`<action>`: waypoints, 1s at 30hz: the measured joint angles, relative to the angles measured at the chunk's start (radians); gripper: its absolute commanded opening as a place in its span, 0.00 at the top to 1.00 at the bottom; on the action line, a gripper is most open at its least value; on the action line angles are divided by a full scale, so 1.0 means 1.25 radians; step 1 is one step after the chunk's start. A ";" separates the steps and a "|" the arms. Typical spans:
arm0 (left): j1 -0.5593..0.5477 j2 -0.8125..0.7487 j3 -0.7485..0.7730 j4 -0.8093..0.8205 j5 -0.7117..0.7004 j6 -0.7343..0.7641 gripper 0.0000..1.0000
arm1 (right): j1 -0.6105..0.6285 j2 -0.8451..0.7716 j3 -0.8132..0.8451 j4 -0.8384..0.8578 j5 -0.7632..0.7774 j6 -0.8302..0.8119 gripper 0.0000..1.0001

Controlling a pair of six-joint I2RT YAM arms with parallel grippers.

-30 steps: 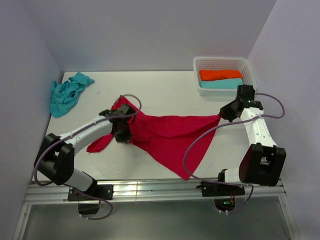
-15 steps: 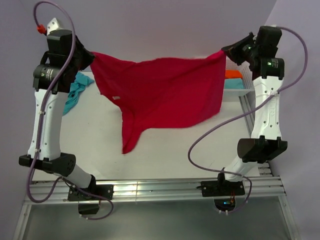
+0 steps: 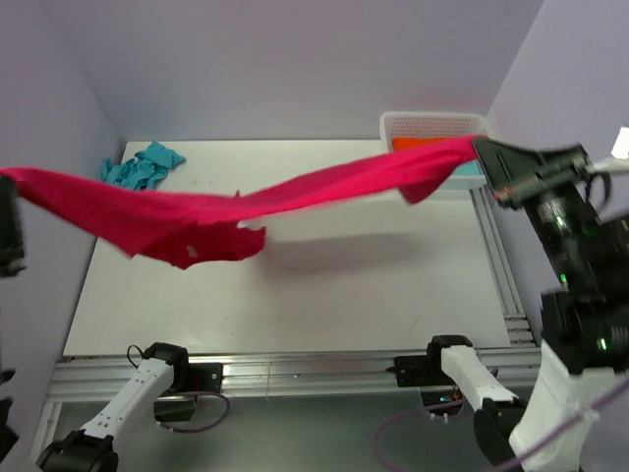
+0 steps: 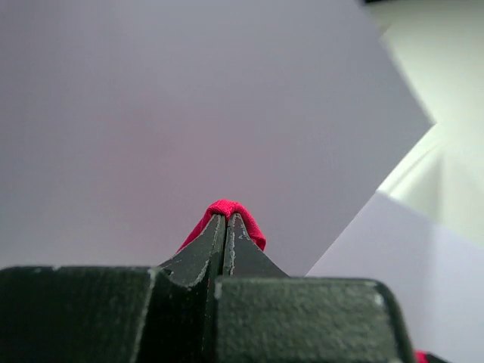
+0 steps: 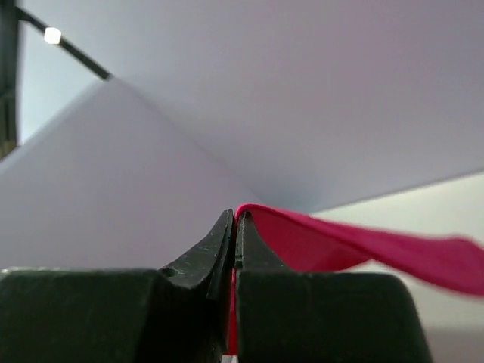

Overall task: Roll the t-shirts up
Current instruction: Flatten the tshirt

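The crimson red t-shirt [image 3: 246, 206] hangs stretched in the air above the table, from the far left edge of the top view to the right. My left gripper [image 4: 227, 218] is shut on one end of the red t-shirt [image 4: 227, 207]; my right gripper [image 5: 235, 217] is shut on the other end of the red t-shirt [image 5: 363, 246]. In the top view the left gripper [image 3: 8, 211] sits high at the left edge and the right gripper [image 3: 482, 149] high at the right. The turquoise t-shirt [image 3: 138, 167] lies crumpled at the table's back left corner.
A white lattice basket [image 3: 423, 124] stands at the back right, holding an orange cloth [image 3: 418, 144], partly hidden behind the red t-shirt. Lavender-grey walls close in the left, back and right. The arm bases [image 3: 157, 369] sit along the near rail.
Both arms have lifted the red t-shirt from the table, high and toward the camera, pulling it out wide. It has gone from draped on the table to a taut band in the air.
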 measured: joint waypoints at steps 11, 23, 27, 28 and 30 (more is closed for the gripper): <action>-0.006 0.074 0.137 0.016 -0.022 0.049 1.00 | 0.027 -0.070 0.113 -0.172 0.068 0.069 1.00; 0.018 0.356 -0.344 0.115 -0.005 0.046 1.00 | 0.038 0.078 -0.481 -0.067 0.066 0.182 1.00; 0.082 0.438 -0.479 0.169 -0.002 0.030 1.00 | 0.081 0.154 -0.583 0.025 0.103 0.200 1.00; 0.093 0.457 -0.493 0.184 -0.002 0.025 1.00 | 0.098 0.201 -0.583 0.056 0.113 0.201 1.00; 0.115 0.519 -0.502 0.221 -0.007 0.012 1.00 | 0.130 0.312 -0.561 0.125 0.138 0.202 1.00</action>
